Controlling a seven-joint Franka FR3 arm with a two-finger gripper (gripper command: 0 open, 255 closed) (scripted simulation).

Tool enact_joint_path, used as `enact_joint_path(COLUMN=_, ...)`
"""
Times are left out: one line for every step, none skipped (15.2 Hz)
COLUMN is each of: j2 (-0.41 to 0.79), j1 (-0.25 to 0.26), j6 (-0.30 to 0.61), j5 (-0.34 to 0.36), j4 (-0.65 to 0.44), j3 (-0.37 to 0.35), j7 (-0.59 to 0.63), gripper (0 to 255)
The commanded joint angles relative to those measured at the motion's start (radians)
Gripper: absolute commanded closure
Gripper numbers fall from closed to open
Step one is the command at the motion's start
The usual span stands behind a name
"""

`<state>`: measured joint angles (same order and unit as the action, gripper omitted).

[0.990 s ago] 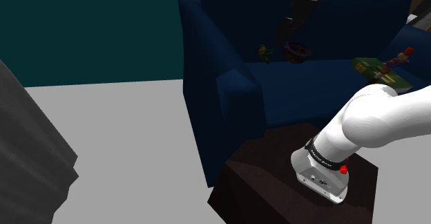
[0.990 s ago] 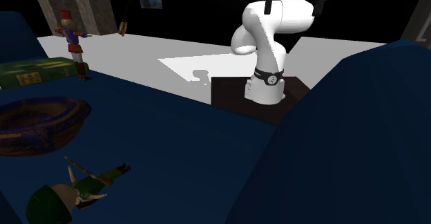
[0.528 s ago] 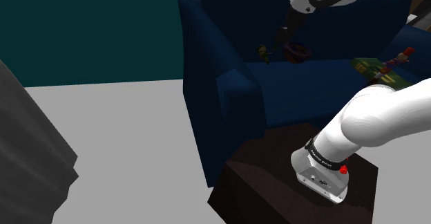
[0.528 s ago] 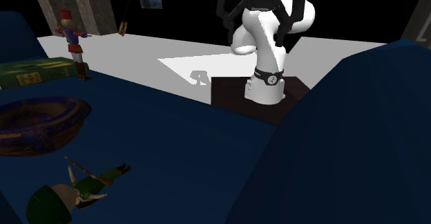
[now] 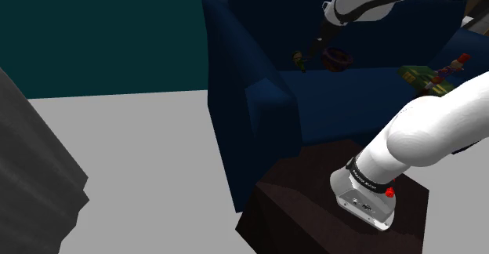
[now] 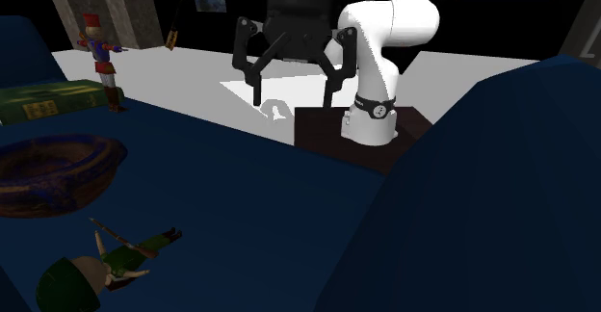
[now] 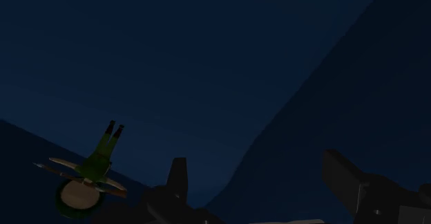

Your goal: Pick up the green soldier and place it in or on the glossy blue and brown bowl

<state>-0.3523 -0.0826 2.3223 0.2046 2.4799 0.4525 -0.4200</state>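
Observation:
The green soldier (image 6: 104, 262) lies flat on the dark blue sofa seat, close to the second exterior view's lower left; it is a small figure (image 5: 298, 59) in the shoulder view. The blue and brown bowl (image 6: 53, 170) sits on the seat just beyond it, also seen as the bowl (image 5: 337, 57) to the soldier's right. My gripper (image 6: 294, 91) hangs open above the seat's front edge, nothing between its fingers (image 6: 256, 87). In the wrist view the soldier (image 7: 90, 171) lies off to the side of the open gripper (image 7: 259, 184), apart from both fingers.
A red nutcracker figure (image 6: 102, 58) and a flat green box (image 6: 43, 103) rest on the seat past the bowl. The sofa's armrest (image 5: 270, 107) and backrest (image 6: 501, 195) flank the seat. My stand (image 5: 337, 213) sits on the grey floor (image 5: 141, 174).
The arm has swung down and forward over the sofa. The open gripper has dropped into the second exterior view and moved closer to the soldier. Soldier and bowl have not moved.

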Motion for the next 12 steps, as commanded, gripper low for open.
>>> enact_joint_path(j2=0.074, j1=0.011, j6=0.062, j5=-0.025, j4=-0.027, j3=0.042, j7=-0.06, gripper=0)
enact_joint_path(j2=0.112, j1=0.017, j6=0.089, j5=-0.044, j4=-0.043, j3=0.063, j7=-0.093, gripper=0)
enact_joint_path(j2=0.151, j1=0.024, j6=0.114, j5=-0.068, j4=-0.061, j3=0.084, j7=-0.129, gripper=0)
enact_joint_path(j2=0.19, j1=0.03, j6=0.138, j5=-0.097, j4=-0.081, j3=0.103, j7=-0.168, gripper=0)
enact_joint_path(j2=0.232, j1=0.037, j6=0.16, j5=-0.131, j4=-0.102, j3=0.122, j7=-0.21, gripper=0)
enact_joint_path(j2=0.274, j1=0.042, j6=0.181, j5=-0.171, j4=-0.124, j3=0.139, j7=-0.256, gripper=0)
enact_joint_path(j2=0.317, j1=0.044, j6=0.199, j5=-0.215, j4=-0.149, j3=0.152, j7=-0.304, gripper=0)
enact_joint_path(j2=0.362, j1=0.043, j6=0.214, j5=-0.264, j4=-0.175, j3=0.161, j7=-0.354, gripper=0)
enact_joint_path(j2=0.407, j1=0.039, j6=0.226, j5=-0.316, j4=-0.202, j3=0.166, j7=-0.406, gripper=0)
enact_joint_path(j2=0.451, j1=0.028, j6=0.236, j5=-0.368, j4=-0.232, j3=0.166, j7=-0.458, gripper=0)
enact_joint_path(j2=0.496, j1=0.014, j6=0.243, j5=-0.42, j4=-0.264, j3=0.161, j7=-0.508, gripper=0)
enact_joint_path(j2=0.539, j1=-0.006, j6=0.248, j5=-0.468, j4=-0.297, j3=0.15, j7=-0.555, gripper=0)
